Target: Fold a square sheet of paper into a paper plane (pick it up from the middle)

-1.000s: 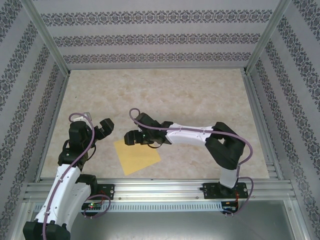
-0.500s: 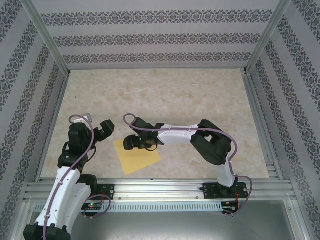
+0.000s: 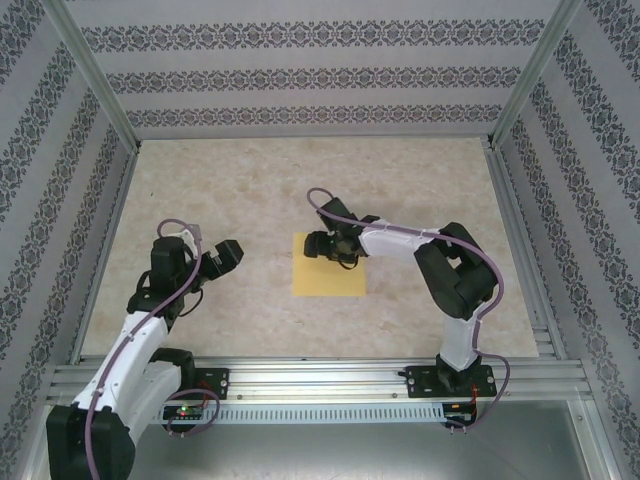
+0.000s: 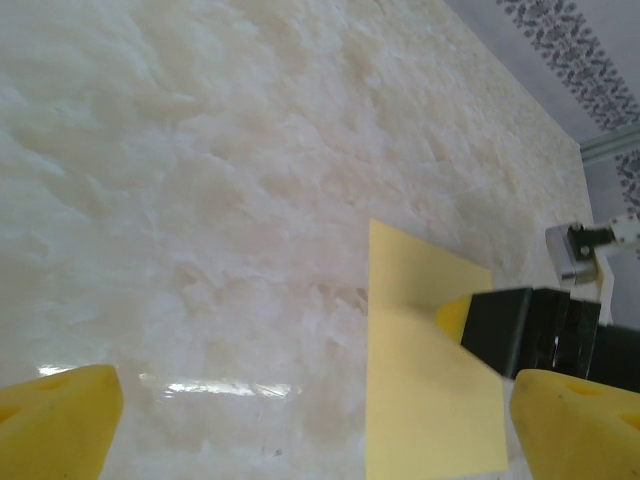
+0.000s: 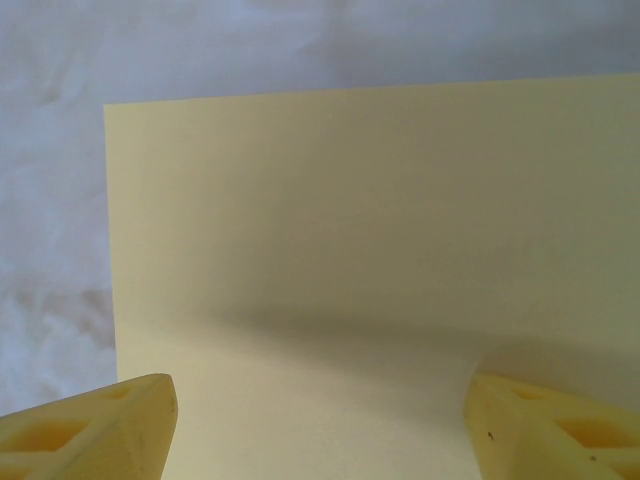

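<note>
Yellow square sheet of paper (image 3: 328,277) flat on table (image 3: 250,190), beneath right hand (image 3: 315,245)

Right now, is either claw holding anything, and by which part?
Nothing is gripped: the square sheet of paper lies flat beneath the open right claw; the left claw, open, is apart.

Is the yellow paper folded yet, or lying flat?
Flat and unfolded: the paper lies as a plain square on the table, with no crease showing.
</note>
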### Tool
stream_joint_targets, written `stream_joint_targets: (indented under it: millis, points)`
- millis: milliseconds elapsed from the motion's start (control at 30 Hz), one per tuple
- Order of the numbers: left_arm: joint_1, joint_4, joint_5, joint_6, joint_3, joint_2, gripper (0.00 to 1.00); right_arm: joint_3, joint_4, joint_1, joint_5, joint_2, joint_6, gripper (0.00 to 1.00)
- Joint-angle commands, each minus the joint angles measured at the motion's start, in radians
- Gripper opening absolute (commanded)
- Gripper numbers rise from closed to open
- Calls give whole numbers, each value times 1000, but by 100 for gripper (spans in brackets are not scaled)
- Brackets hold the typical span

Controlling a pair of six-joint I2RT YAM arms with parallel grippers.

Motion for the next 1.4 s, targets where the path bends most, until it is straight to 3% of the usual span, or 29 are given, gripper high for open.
stream_joint_targets:
  millis: [0,133,233,333,633,833,1067,1367]
  points:
    - [-66,84,29,8,17,70,100,38,-126,-19,25,-16,-90,77]
    - [-165,109,14,40,60,164,100,94,-181,-8,27,-59,-124,78]
    - [-227,121,-23,64,88,232,100,143,-265,23,133,-100,-127,80]
    - [-237,134,-30,78,105,291,100,192,-390,45,273,-92,-47,82]
    - [-236,60,-88,174,183,344,100,325,-519,91,347,76,12,84]
    - [-237,73,-62,193,195,357,100,348,-514,99,312,139,-26,84]
    - [-236,72,-65,198,198,366,100,273,-405,99,184,159,-72,84]
    - [-237,66,-62,209,204,371,100,281,-406,144,135,188,-251,83]
